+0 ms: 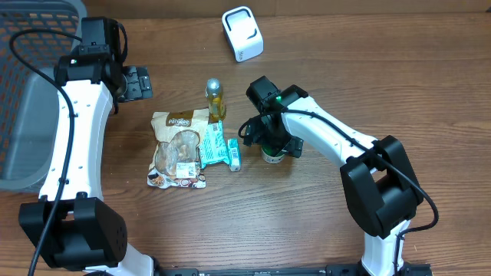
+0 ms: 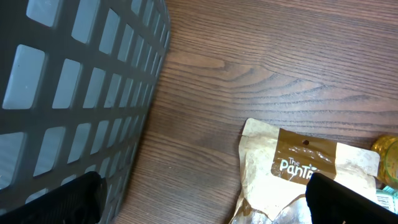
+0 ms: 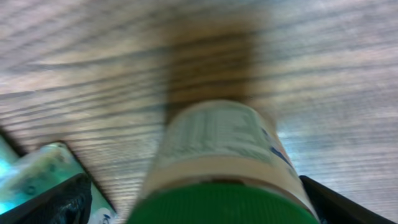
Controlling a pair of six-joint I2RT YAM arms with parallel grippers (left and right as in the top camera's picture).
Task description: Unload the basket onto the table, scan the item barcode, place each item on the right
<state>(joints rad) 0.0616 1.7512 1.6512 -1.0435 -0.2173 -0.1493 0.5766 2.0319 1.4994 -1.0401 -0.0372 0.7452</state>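
Hovering over the green-capped bottle, my right fingers are spread wide, one on each side of it. In my right wrist view the bottle fills the lower middle of the frame, blurred. Its green cap is at the bottom edge and a pale label with small print sits above it, too soft to read. The finger at the lower left of that frame is apart from the bottle. The one at the lower right is just beside it, and I cannot tell whether it touches. From overhead, the bottle stands on the wooden worktop just right of the frame's centre.

A teal packet lies just left of the bottle, and its corner shows at the lower left of my right wrist view. To its left, touching it, lies a tan snack bag. A small bottle of yellow oil stands above them, at the packet's top end. The white scanner sits at the upper middle of the frame, well apart from the bottle.

My left fingers are open and hold nothing, at the upper left beside a grey basket. My left wrist view has the basket's slotted wall on the left and the snack bag at the lower right.
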